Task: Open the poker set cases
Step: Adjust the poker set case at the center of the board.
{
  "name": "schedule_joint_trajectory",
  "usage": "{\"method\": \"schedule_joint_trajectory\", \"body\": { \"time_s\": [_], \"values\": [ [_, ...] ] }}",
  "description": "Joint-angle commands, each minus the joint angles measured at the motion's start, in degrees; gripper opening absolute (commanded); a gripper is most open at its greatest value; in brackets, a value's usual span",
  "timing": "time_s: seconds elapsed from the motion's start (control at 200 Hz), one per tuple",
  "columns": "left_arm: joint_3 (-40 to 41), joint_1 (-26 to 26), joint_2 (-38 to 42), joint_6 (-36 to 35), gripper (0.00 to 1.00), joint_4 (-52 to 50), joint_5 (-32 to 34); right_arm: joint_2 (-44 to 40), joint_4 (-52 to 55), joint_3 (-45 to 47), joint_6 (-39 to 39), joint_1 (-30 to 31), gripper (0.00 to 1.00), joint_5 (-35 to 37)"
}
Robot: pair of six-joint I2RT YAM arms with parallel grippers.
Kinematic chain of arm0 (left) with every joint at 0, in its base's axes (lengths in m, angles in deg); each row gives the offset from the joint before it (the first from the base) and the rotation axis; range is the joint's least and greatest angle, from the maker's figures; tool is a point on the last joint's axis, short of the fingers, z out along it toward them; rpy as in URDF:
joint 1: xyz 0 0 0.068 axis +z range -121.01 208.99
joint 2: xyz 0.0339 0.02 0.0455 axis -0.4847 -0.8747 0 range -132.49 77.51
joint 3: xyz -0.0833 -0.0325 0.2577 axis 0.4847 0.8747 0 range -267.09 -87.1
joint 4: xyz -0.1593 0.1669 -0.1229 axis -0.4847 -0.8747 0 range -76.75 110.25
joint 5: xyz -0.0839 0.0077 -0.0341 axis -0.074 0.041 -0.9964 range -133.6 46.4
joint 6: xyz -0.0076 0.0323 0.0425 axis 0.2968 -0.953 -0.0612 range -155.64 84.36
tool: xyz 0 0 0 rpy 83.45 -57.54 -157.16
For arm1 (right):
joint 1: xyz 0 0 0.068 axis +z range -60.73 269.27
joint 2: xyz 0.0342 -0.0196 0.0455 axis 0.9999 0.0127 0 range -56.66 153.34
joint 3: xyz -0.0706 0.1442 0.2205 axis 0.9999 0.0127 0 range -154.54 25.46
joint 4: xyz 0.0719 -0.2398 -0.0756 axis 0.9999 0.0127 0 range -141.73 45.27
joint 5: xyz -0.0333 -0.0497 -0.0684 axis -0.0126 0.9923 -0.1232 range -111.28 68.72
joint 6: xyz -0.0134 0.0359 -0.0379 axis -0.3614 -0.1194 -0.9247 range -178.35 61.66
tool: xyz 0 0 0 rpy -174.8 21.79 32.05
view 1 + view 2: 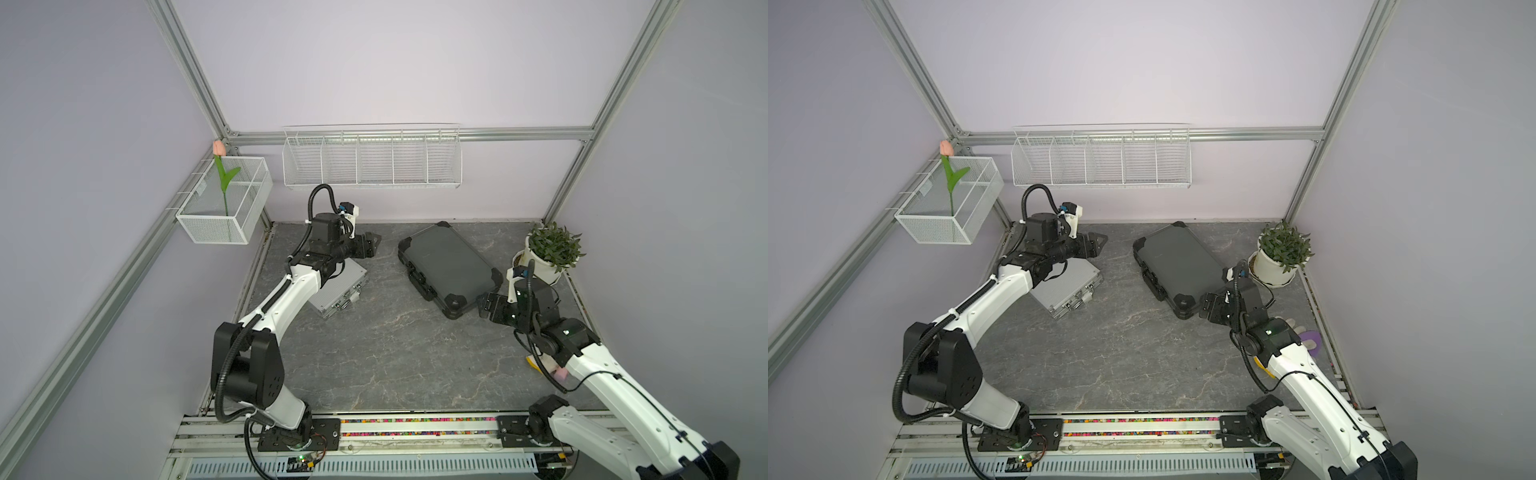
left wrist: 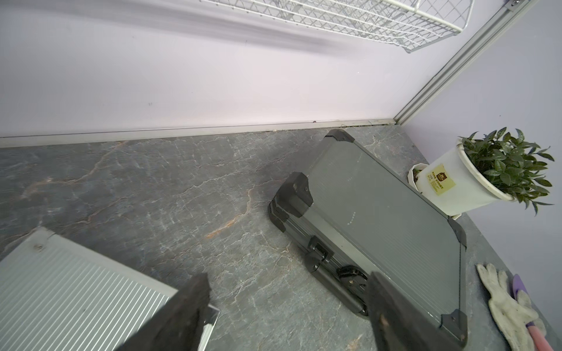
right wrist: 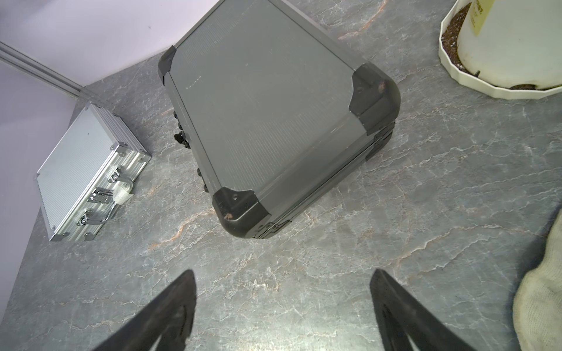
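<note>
The right wrist view shows the latches (image 3: 102, 194) of the silver case (image 3: 82, 158); the left wrist view shows only its lid (image 2: 76, 273). Both the left gripper (image 2: 289, 278) and the right gripper (image 3: 284, 273) gape empty, the dark case (image 3: 264, 100) ahead.

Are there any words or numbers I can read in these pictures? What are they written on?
Yellow label on the white plant pot: dark print, too blurred to read.
Tiny pale marks on the dark grey case lid: too small to read.
Silver case: no writing shows.
No other words or numbers show in any view.
</note>
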Motion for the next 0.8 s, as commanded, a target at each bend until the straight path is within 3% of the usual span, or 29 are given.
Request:
{"method": "schedule_joint_trajectory", "body": {
  "time_s": [0.0, 0.27, 0.51, 0.685, 0.795],
  "values": [
    [-5.5, -1.1, -4.4, 1.7, 0.81, -2.9, -3.9, 0.7, 2.3, -1.8, 2.2, 0.4, 0.89, -0.9],
    [-20.0, -4.8, -19.0, 0.7, 0.79, -6.8, -5.9, 3.4, 2.2, -2.7, 2.5, 0.1, 0.87, -1.2],
    [-24.5, -6.0, -25.3, 3.4, 0.79, -4.0, -6.2, 5.6, -5.1, 0.5, 8.9, -2.0, 0.84, -2.1],
    [-29.4, -6.3, -30.0, 4.2, 0.78, -6.6, -6.3, 8.6, -9.2, 2.1, 13.2, -3.5, 0.76, -3.5],
    [-32.3, -6.3, -32.9, 4.2, 0.78, -8.1, -6.5, 10.2, -11.6, 2.9, 14.3, -3.9, 0.76, -3.2]
  ]
}}
